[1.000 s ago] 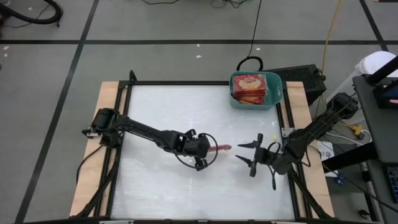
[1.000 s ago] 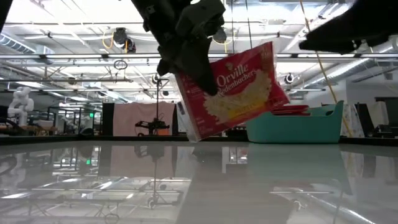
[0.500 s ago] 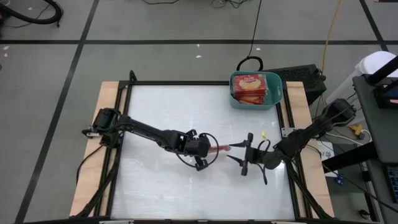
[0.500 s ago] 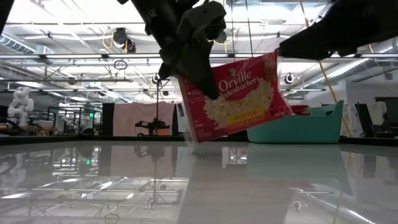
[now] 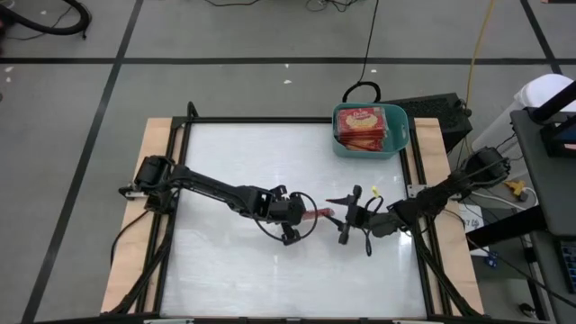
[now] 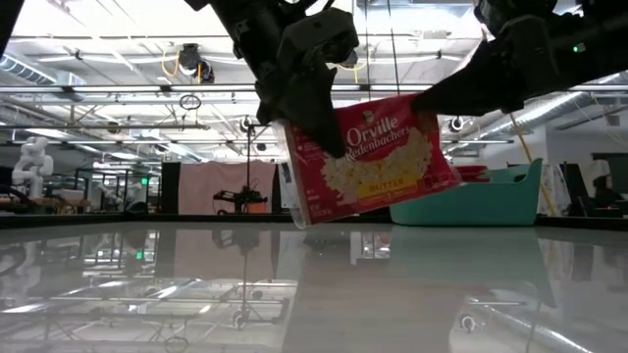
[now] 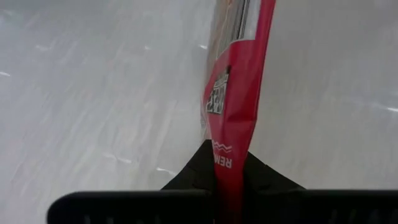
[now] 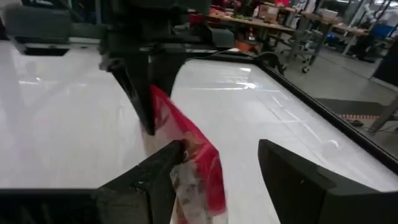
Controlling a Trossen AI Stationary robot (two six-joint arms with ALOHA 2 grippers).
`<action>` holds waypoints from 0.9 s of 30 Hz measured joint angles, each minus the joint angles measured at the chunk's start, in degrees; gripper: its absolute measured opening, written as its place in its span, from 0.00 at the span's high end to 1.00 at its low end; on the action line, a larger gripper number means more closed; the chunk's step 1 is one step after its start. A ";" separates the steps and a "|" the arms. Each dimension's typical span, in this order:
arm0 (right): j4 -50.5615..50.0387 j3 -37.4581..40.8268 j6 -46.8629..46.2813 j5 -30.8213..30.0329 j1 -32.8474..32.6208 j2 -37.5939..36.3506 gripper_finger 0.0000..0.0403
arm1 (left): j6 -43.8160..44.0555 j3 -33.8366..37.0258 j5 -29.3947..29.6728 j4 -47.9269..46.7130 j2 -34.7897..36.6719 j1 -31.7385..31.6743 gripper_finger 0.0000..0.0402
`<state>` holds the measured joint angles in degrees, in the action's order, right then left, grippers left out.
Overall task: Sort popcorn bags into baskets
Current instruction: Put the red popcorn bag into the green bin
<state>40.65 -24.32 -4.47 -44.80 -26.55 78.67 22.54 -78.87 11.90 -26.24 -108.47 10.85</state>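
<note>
Over the last second the right claw (image 5: 343, 219) has slid leftward across the counter (image 5: 225, 162), from well apart from the held packet to right at its free end, while the left claw (image 5: 304, 216) has stayed near the counter's middle.

The popcorn bag (image 6: 371, 157) is a flat red packet. The low view shows its broad face with white lettering above a yellow-tan picture of popcorn, and the face hangs tilted, clear of the glossy counter top. From above it shows only as a thin red strip, edge-on, between the two claws.

The left claw is pinched tight on one end of the bag; its wrist view shows the red film (image 7: 236, 112) squeezed between the two dark fingers and running away from them. The right claw stands wide open with nothing gripped. In its wrist view one finger (image 8: 155, 180) sits just beside the bag's red edge and the other finger (image 8: 298, 180) stands off to the far side of the gap.

The teal basket (image 5: 396, 144) sits at the counter's far right corner, well apart from both claws, with red packets (image 5: 364, 126) stacked inside.
</note>
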 joint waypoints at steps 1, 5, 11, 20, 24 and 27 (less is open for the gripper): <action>-0.02 0.00 0.32 0.05 0.32 0.00 0.48 | -0.38 0.00 -0.04 -0.02 0.00 0.00 0.96; -0.15 0.00 1.28 4.90 1.60 0.00 0.50 | -1.30 0.00 -0.09 -0.04 0.00 0.04 0.92; -0.13 0.00 0.51 13.87 4.03 0.00 0.64 | -1.26 -0.02 -0.08 -0.04 0.00 0.13 0.93; -2.79 -0.04 1.21 20.43 4.92 -0.04 0.95 | -2.94 -0.04 -0.10 -0.25 0.00 0.13 0.92; -3.65 -0.04 1.14 20.90 4.86 0.02 0.97 | 0.46 -0.09 0.49 0.02 0.01 0.13 0.83; -4.10 -0.04 1.11 20.94 4.84 0.00 0.96 | 1.58 -0.09 0.63 0.20 0.02 0.33 0.79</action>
<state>36.55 -24.36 -3.36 -23.86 -21.71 78.67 24.11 -78.96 12.53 -26.04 -108.44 11.18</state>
